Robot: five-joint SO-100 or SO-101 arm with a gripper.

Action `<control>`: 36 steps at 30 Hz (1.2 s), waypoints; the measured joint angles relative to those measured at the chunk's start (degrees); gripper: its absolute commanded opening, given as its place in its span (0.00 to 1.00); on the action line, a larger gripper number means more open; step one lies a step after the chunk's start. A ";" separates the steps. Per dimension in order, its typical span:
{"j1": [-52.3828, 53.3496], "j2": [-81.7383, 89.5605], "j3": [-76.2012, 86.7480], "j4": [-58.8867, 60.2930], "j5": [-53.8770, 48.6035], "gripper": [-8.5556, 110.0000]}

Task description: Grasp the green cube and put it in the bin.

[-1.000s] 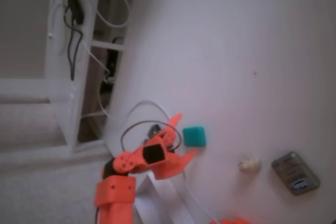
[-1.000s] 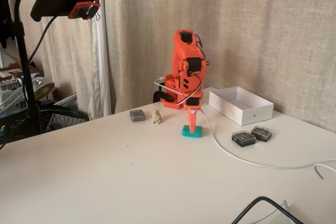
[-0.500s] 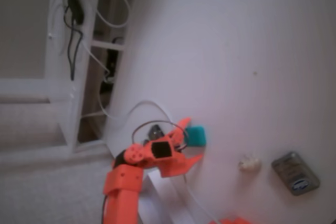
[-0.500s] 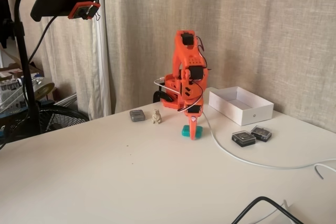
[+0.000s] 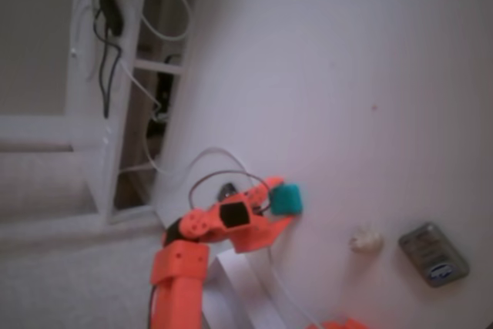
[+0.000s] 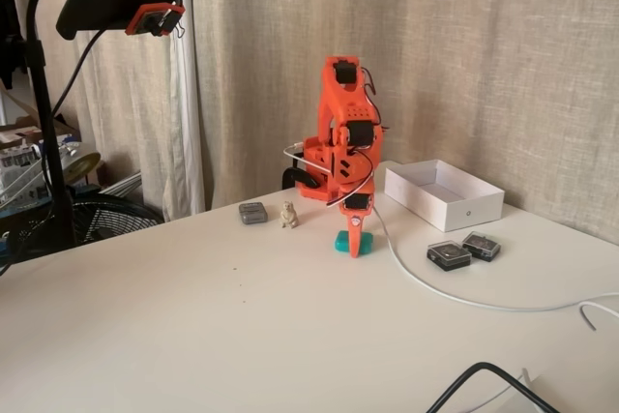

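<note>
The green cube [image 5: 288,199] rests on the white table, teal with rounded corners. My orange gripper [image 5: 281,203] has come down over it, with one finger on each side. The jaws are open, and a small gap shows beside the lower finger. In the side-on fixed view the gripper [image 6: 353,249] points straight down with its tips at table level. One finger [image 6: 355,237] covers the middle of the green cube [image 6: 341,243]. The bin [image 6: 455,212], a low white box, stands to the right of the arm, close to the curtain.
Two dark grey pieces [image 6: 449,255] [image 6: 482,245] lie in front of the bin. A grey device [image 6: 253,212] and a small beige figure [image 6: 288,215] sit left of the arm. A white cable [image 6: 435,289] curves across the table. A white shelf frame [image 5: 100,98] stands off the table's edge.
The gripper has dropped from above the cube to straddle it. Its jaws have narrowed a little around it. The cube has not moved.
</note>
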 measured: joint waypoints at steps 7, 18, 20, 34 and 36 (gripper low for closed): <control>0.09 0.35 0.00 0.00 -0.09 0.04; 0.53 0.09 -0.53 0.00 -0.53 0.00; 0.88 0.09 -1.85 0.00 -2.02 0.00; -4.57 9.05 -6.50 -18.46 -14.15 0.00; -8.09 12.13 -6.50 -17.84 -17.05 0.00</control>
